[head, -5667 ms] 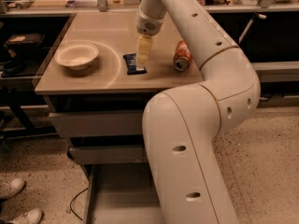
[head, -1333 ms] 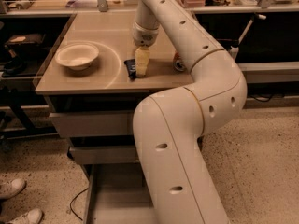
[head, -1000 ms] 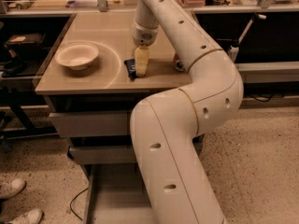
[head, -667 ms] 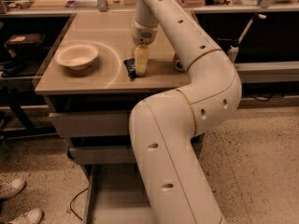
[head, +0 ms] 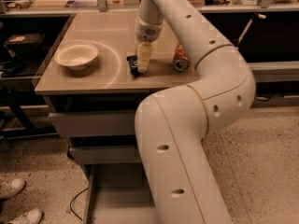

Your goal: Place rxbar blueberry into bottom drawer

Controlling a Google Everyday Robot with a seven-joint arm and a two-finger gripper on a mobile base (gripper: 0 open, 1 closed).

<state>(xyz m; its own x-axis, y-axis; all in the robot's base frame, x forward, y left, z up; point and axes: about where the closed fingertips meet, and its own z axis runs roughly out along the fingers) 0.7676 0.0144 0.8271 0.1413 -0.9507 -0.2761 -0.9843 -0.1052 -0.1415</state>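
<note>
my tool (head: 142, 67) points straight down on the rxbar blueberry (head: 132, 64) back from the surface's (head: 93, 27) front edge, can't tell if it's pinching, with the bottom drawer (head: 117, 195) open right below for the drop.

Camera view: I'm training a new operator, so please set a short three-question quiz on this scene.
1. True or false: the small dark navy snack bar already lies in the pulled-out bottom grey metal drawer.
2. Which thing lies on the tan tabletop to the picture's right of the gripper? A) green apple B) orange soda can C) glass bottle
3. Fill in: the gripper is down at the ____ on the tabletop.
Key: 1 false, the bar is on the tabletop; 2 B; 3 snack bar.
</note>
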